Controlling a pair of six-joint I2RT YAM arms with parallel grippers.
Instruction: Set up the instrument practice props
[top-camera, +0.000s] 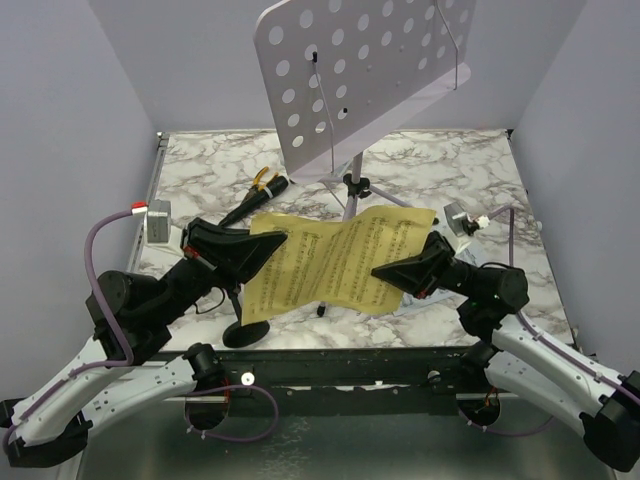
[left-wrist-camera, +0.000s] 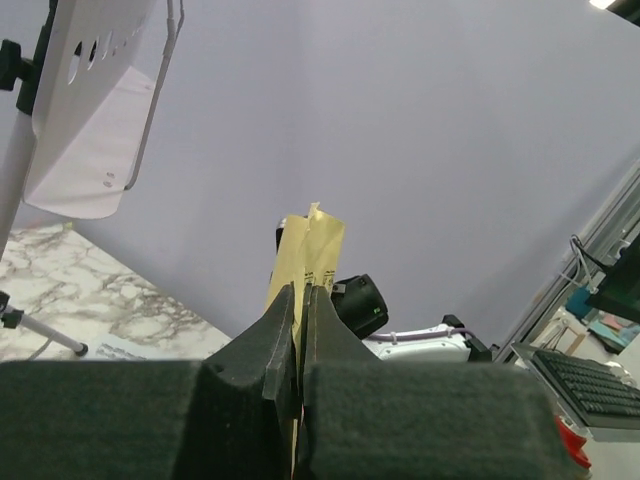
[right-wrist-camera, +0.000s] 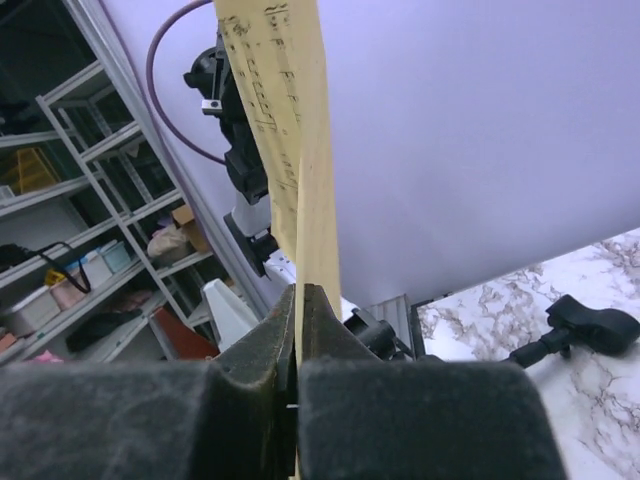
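A yellow sheet-music page (top-camera: 335, 260) hangs spread between my two grippers above the table's front half. My left gripper (top-camera: 275, 243) is shut on its left edge, and the page (left-wrist-camera: 312, 250) rises out of the pinched jaws (left-wrist-camera: 300, 300). My right gripper (top-camera: 385, 270) is shut on the right edge, with the page (right-wrist-camera: 300, 150) standing up from its jaws (right-wrist-camera: 300, 295). The lilac hole-punched music stand (top-camera: 370, 70) stands behind on its thin tripod (top-camera: 352, 185). The black microphone (top-camera: 255, 200) lies at the back left. The mic stand's round base (top-camera: 245, 332) sits near the front edge.
Yellow-handled pliers (top-camera: 265, 180) lie beside the microphone's head. A white page (top-camera: 415, 302) shows on the marble table (top-camera: 200, 165) under the right gripper. Lilac walls close in the left, right and back sides.
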